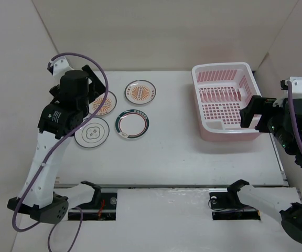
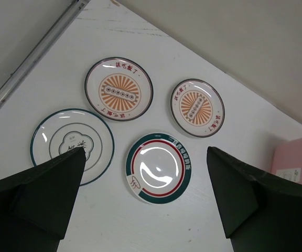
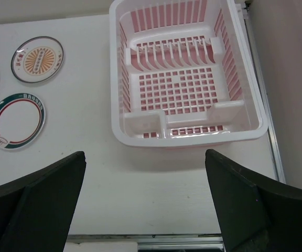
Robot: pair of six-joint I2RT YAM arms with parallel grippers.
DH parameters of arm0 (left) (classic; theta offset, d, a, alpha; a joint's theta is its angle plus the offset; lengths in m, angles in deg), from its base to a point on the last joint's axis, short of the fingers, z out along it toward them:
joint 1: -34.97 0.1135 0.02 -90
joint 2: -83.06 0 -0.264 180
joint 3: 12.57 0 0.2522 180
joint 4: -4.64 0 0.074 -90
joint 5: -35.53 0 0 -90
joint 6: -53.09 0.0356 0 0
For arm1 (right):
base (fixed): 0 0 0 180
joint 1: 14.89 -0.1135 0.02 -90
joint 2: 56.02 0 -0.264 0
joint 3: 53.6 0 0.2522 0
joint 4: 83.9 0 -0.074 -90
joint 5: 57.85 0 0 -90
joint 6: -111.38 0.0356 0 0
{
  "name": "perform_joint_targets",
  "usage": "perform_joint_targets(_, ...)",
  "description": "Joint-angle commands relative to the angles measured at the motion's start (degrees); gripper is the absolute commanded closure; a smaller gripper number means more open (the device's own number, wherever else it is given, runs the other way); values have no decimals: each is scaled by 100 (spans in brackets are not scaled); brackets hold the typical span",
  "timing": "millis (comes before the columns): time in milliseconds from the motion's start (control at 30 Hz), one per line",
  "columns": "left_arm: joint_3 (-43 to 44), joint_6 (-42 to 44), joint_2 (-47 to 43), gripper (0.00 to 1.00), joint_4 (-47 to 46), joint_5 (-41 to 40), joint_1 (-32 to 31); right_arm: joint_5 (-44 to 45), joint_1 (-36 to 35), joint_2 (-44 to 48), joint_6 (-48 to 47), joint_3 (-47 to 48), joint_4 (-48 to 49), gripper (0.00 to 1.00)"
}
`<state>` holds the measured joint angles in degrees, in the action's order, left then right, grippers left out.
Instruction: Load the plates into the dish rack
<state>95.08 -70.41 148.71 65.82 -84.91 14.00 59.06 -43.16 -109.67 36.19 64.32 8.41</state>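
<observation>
Plates (image 2: 118, 89) first: where did the four lie?

— Flat on the white table (image 1: 182, 157), grouped on its left half, none touching another. One sunburst plate (image 1: 141, 92) sat farthest back. The second sunburst plate (image 1: 105, 105) lay just left of it and a little nearer, partly hidden under the left arm (image 1: 69, 105) in the top view.

— And the other two?

— The green-rimmed plate (image 1: 132, 124) lay closest to the middle of the table, just in front of the first sunburst one. The thin-ringed plate (image 1: 92, 132) lay to its left, nearest of the group to the arm bases.

— Where was the dish rack?

— The dish rack (image 1: 222, 67) stood upright at the far right of the table, well apart from the plates. Its slotted dividers (image 3: 166, 52) stood in a row across the far part of the grid floor.

— What of the left gripper?

— The left gripper (image 2: 144, 152) hung above the plates with its fingers spread wide. Its own camera saw all four plates on the table beyond them, and it touched none.

— And the right gripper?

— The right gripper (image 3: 144, 154) hovered by the rack's near right corner, fingers likewise wide apart and clamped on nothing. Bare table and the rack showed between them.
</observation>
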Motion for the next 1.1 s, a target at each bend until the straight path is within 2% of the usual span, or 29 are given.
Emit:
perform_joint_targets(0, 200, 71, 35, 0, -180, -138, 5, 217, -64, 12, -22, 105, 177, 0)
perform_joint_targets(233, 87, -148, 149, 0, -32, -200, 5, 349, -126, -145, -22, 219, 317, 0)
perform_joint_targets(333, 86, -385, 352, 0, 153, -252, 5, -88, -126, -357, -22, 219, 528, 0)
perform_joint_targets(433, -335, -184, 563, 0, -346, 159, 154, -493, -126, -418, 145, -70, 1125, 0)
perform_joint_targets(500, -616, 9, 799, 0, -969, 1027, 443, -958, -126, -418, 223, -211, 1441, 0)
perform_joint_targets(533, -878, 149, 905, 0, -1154, 1388, 871, -1160, -126, -488, 224, -334, 1730, 0)
perform_joint_targets(567, -1029, 237, 1002, 0, -1365, 2061, 1084, -1537, -126, -489, 224, -335, 1829, 0)
perform_joint_targets(600, -1161, 308, 1177, 0, -1784, 2329, 1295, -1706, -126, -558, 224, -387, 1917, 0)
perform_joint_targets(733, -1759, 677, 1493, 0, -2903, 3270, 2217, -2269, -126, -638, 277, -510, 2216, 0)
perform_joint_targets(867, -1988, 1011, 2109, 0, -3703, 4036, 2807, -2875, -179, -638, 5, -896, 2654, 0)
perform_joint_targets(933, -1919, 1168, 2434, 2, -3949, 4420, 3036, -3278, -179, -585, -57, -1055, 2813, 0)
perform_joint_targets(1000, -1787, 1170, 2926, 4, -4003, 4423, 3344, -3543, -179, -463, -109, -1274, 3006, 0)
perform_joint_targets(1067, -1786, 1170, 3268, 4, -4440, 4940, 3555, -3832, -179, -462, -110, -1328, 3007, 0)
